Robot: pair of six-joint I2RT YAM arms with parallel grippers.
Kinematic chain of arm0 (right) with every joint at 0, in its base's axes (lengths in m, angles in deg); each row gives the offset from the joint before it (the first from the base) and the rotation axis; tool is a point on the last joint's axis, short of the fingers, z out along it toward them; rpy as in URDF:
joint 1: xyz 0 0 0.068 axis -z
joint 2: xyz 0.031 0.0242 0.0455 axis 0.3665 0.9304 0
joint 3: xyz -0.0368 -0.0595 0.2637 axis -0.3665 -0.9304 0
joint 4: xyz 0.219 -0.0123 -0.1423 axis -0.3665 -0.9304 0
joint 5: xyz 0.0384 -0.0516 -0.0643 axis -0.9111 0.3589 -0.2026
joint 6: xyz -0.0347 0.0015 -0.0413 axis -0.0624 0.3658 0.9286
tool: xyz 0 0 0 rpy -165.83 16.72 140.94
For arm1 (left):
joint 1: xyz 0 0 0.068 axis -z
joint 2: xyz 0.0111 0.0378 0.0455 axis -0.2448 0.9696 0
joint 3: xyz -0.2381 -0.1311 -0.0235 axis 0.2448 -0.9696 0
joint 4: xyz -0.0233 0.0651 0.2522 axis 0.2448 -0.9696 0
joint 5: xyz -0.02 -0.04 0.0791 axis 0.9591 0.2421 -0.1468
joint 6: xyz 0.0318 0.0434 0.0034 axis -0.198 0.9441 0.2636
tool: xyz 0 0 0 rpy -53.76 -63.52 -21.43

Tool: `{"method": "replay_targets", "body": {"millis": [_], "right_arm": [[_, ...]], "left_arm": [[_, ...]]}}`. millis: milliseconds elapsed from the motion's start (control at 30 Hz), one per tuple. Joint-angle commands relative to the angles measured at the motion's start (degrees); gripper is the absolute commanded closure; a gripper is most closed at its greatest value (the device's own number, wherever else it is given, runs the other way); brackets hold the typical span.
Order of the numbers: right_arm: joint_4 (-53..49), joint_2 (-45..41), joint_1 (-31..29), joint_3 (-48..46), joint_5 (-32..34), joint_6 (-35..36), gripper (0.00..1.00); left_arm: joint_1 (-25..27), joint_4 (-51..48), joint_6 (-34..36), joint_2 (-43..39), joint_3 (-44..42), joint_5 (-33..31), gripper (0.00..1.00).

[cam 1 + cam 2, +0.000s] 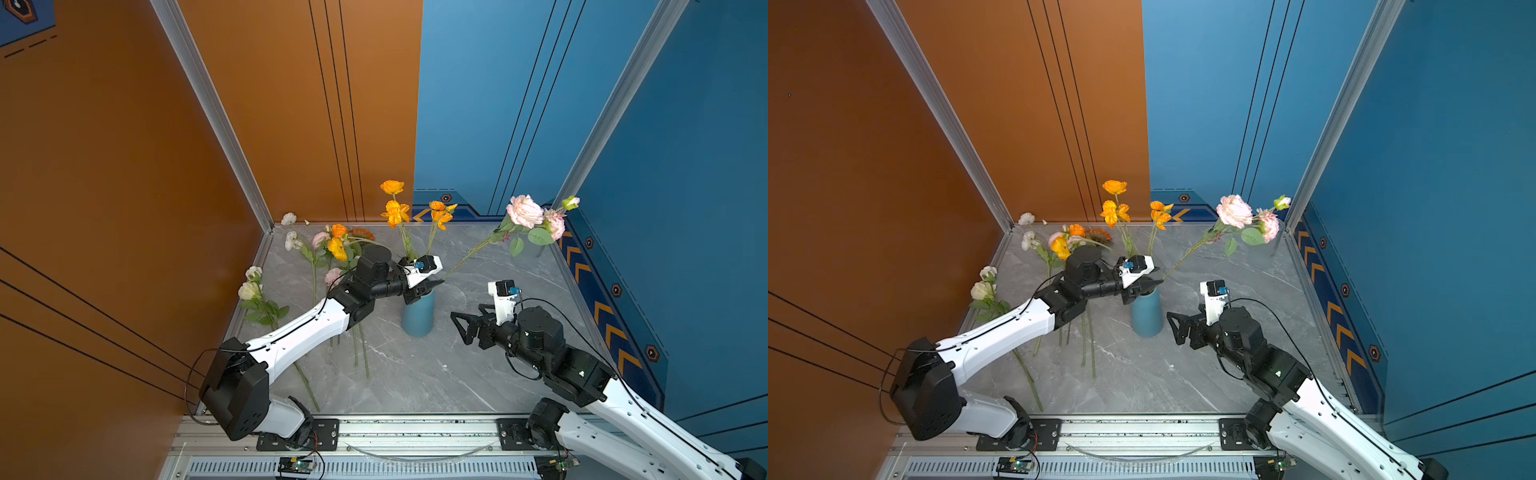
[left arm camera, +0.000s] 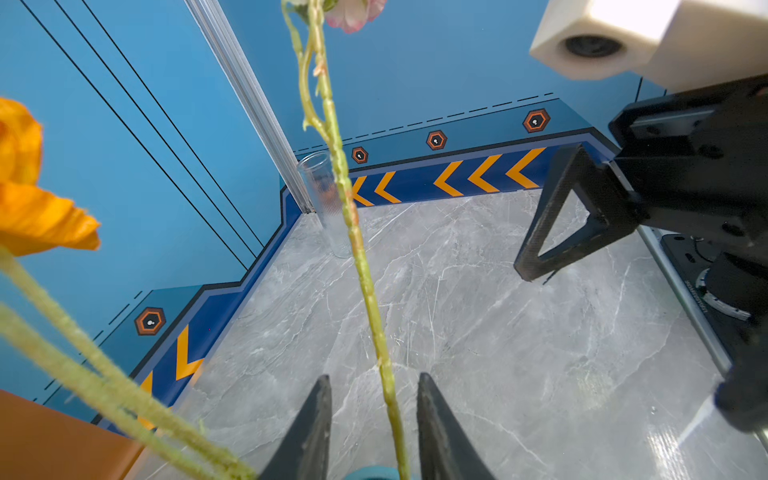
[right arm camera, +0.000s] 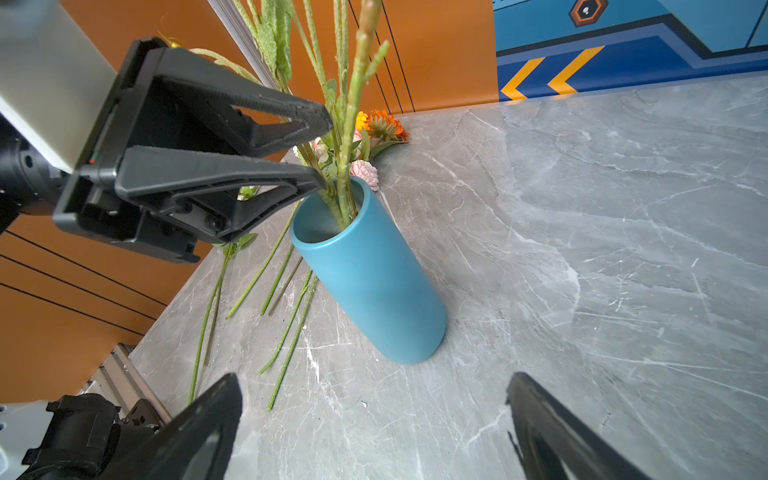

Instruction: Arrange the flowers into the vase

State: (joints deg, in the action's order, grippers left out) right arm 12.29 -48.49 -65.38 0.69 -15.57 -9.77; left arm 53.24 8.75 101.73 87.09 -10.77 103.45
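- Hovering the left gripper (image 1: 436, 284) directly over the mouth of the blue vase (image 1: 417, 318), just below centre in both top views.
- Straddling the pink rose stem (image 2: 375, 316) with narrowly parted jaws: in the left wrist view, passing between the two fingertips (image 2: 320, 415) with a clear gap on each side, so gripping nothing.
- Resting the foot of that stem inside the vase, close beneath the jaws, and leaning its pink blooms (image 1: 525, 211) out toward the upper right of the tabletop in both top views.
- Sharing the vase with two yellow-orange flower stems (image 1: 395, 212), rising more steeply toward the upper middle of the frame, just behind the left gripper.
- Leaving the other flowers (image 1: 249, 291) flat on the grey marble tabletop (image 1: 415, 374), left of the vase and partly under the left arm (image 1: 299, 332): cream-white, pink and yellow blooms plus an orange daisy head (image 1: 362, 233), with stems pointing toward the lower edge.
- Holding the right gripper (image 1: 459, 328) right of the vase and apart from it, at lower right of centre, with jaws spread wide and empty, facing the vase.
- Showing a clear ribbed glass (image 2: 324, 199) in the far corner, in the upper middle of the left wrist view, apart from both grippers.
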Motion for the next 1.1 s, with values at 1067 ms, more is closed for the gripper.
{"method": "replay_targets", "body": {"millis": [1067], "right_arm": [[18.79,18.79,-29.07,4.73,17.08,19.66,0.0]], "left_arm": [[-8.35,-37.13,-29.33,-43.89,-12.54,-48.89,0.32]]}}
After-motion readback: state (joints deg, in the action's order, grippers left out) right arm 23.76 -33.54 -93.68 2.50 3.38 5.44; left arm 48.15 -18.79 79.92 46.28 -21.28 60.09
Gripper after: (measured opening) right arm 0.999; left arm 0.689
